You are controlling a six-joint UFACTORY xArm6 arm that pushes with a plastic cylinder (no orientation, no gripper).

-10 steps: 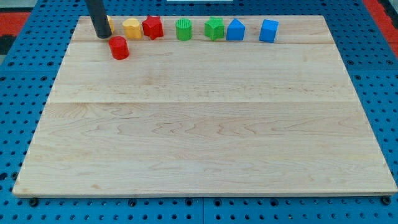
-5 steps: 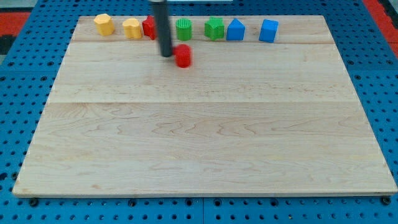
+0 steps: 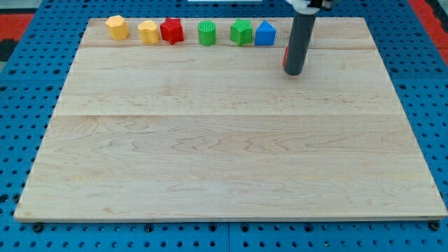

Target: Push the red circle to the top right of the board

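My dark rod stands over the upper right part of the wooden board [image 3: 210, 140], with my tip [image 3: 294, 72] below the row of blocks. The red circle [image 3: 286, 54] is almost wholly hidden behind the rod; only a thin red sliver shows at the rod's left edge. The rod also covers the blue block that stood at the right end of the row.
A row of blocks lies along the board's top edge: two yellow blocks [image 3: 117, 27] [image 3: 148, 31], a red star-like block [image 3: 171, 31], a green cylinder [image 3: 206, 33], a green block [image 3: 241, 32] and a blue block [image 3: 264, 33]. Blue pegboard surrounds the board.
My tip has swept from the view's top left to the upper right, pushing the red circle along below the row. The circle is now mostly hidden behind the rod.
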